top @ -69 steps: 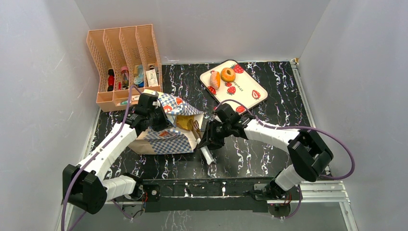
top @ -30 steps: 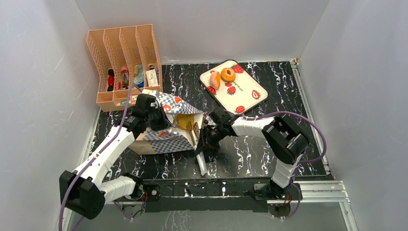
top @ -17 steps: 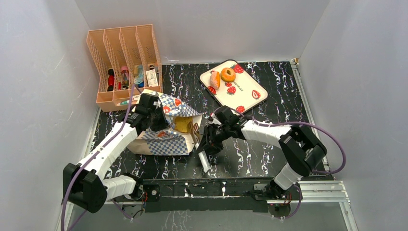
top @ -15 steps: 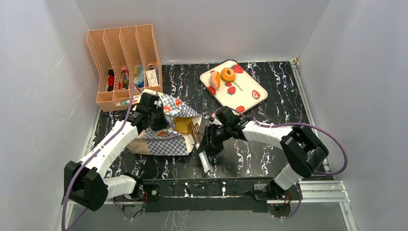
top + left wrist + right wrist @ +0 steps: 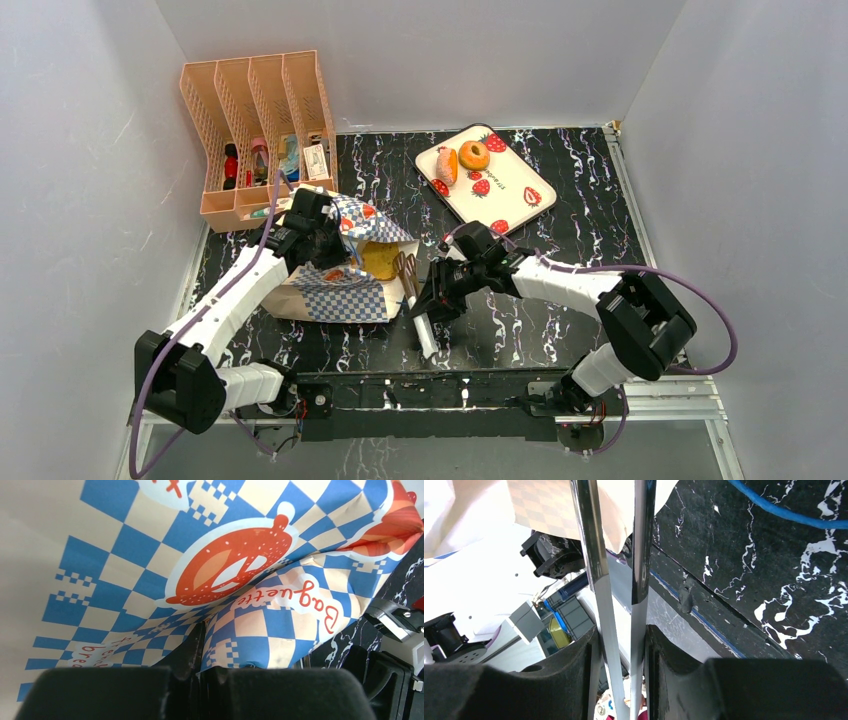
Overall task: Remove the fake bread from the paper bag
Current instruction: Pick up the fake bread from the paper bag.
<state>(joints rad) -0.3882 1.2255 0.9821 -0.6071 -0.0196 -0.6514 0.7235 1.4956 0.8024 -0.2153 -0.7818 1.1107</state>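
Near the table's left edge, your left gripper (image 5: 200,640) stays fully closed on a fold of the creased, checkered paper bag (image 5: 335,292). A bumpy orange-yellow fake bread (image 5: 380,262) lies in the bag's open mouth. Your right gripper (image 5: 621,647) has narrowed a little and is squeezing the shiny metal tongs (image 5: 594,555), whose tips are at the mouth. A ring donut (image 5: 473,155) and a roll (image 5: 447,166) rest on the glossy tray (image 5: 512,192) at the far edge.
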